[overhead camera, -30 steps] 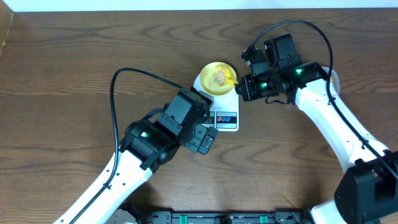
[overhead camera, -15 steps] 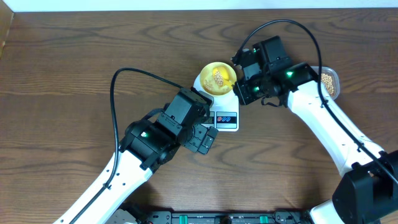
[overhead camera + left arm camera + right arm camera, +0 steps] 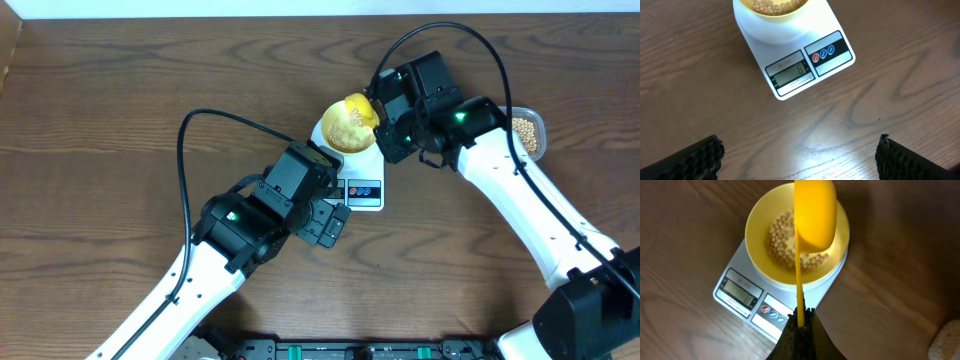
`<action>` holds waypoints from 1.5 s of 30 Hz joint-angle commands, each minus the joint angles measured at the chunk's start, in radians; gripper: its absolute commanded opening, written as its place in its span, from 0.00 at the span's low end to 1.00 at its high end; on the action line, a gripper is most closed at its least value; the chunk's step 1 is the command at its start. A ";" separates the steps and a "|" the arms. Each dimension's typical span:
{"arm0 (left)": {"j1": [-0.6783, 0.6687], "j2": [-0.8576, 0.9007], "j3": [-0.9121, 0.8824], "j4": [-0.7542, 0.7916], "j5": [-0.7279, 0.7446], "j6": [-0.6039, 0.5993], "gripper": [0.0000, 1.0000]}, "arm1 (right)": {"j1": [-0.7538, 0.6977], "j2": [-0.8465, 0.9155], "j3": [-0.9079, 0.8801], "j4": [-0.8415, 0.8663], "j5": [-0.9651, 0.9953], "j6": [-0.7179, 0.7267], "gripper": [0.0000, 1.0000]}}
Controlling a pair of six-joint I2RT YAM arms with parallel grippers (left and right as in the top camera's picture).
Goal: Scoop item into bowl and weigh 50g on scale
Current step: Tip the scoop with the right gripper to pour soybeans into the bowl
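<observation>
The pale-yellow bowl [image 3: 757, 225] stands on the white scale [image 3: 737, 262] and holds a layer of tan beans [image 3: 782, 240]. My right gripper [image 3: 800, 316] is shut on the thin handle of a yellow scoop [image 3: 815, 215], which is tipped over the bowl's right half. Only smooth yellow shows on the scoop. Overhead, the scoop [image 3: 360, 108] covers part of the bowl [image 3: 338, 125], with the right gripper [image 3: 388, 130] just to its right. My left gripper [image 3: 800, 150] hangs open over bare table in front of the scale [image 3: 760, 35], its display facing it.
A clear tub of beans [image 3: 527, 133] sits at the right, behind my right forearm. The left arm [image 3: 250, 220] lies diagonally just below and left of the scale [image 3: 362, 190]. Dark wooden table [image 3: 120, 120] stretches to the left.
My right gripper has tipped the scoop over the bowl. More beans lie in the bowl. The left arm has not moved.
</observation>
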 commanded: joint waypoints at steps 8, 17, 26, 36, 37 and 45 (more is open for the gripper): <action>0.003 0.000 0.023 -0.002 -0.002 0.009 0.99 | 0.054 0.004 0.044 -0.029 0.105 -0.084 0.01; 0.003 0.000 0.023 -0.002 -0.002 0.009 0.99 | 0.100 0.004 0.044 -0.027 0.212 -0.128 0.01; 0.003 0.000 0.023 -0.002 -0.002 0.009 0.99 | 0.112 0.004 0.044 -0.010 0.252 -0.128 0.01; 0.003 0.000 0.023 -0.002 -0.002 0.009 0.99 | 0.112 0.004 0.058 -0.019 0.247 -0.026 0.01; 0.003 0.000 0.023 -0.002 -0.002 0.009 0.99 | 0.112 0.004 0.067 -0.027 0.233 -0.020 0.01; 0.003 0.000 0.023 -0.002 -0.002 0.009 0.99 | 0.091 -0.002 0.158 -0.085 0.220 0.073 0.01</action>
